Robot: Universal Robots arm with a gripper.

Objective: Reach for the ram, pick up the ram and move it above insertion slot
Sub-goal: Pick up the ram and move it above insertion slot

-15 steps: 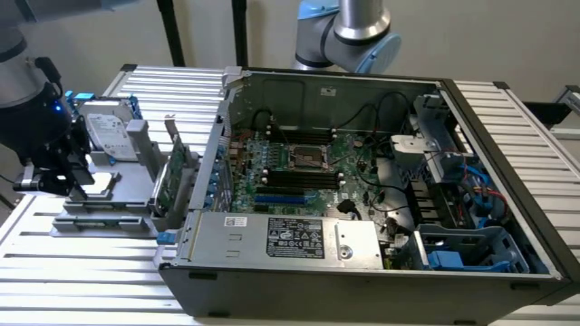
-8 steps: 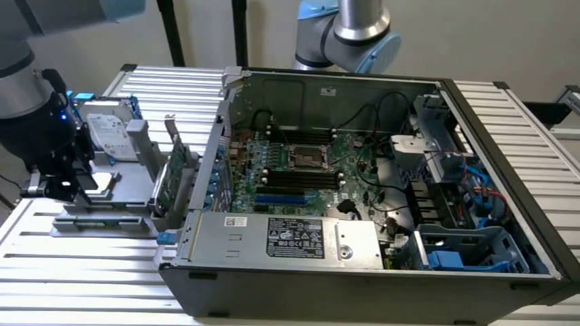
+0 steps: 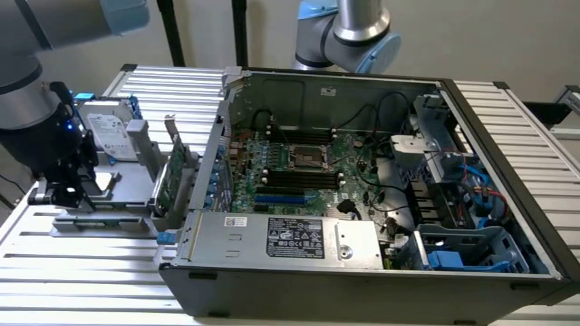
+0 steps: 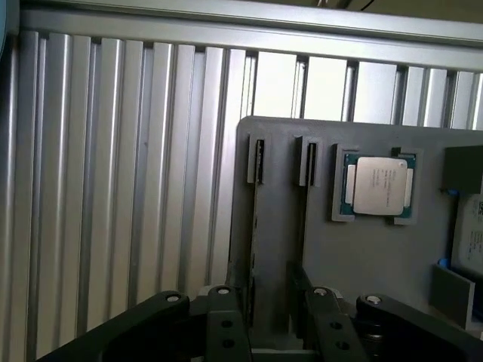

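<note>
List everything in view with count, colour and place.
table: one, silver slats, under everything
computer case: one, dark grey, open, the exterior view's right
motherboard: one, green, inside the case
power supply: one, silver, case's near edge
parts holder: one, grey, beside the case
processor: one, silver, in a holder pocket
hard drive: one, silver, in the holder
expansion card: one, green, upright between holder and case
ram: probably the thin dark strip in a holder slot
second arm: one, silver and blue, behind the case
arm: one, silver, over the holder
pincer: one, black, open, over the holder's slots
</note>
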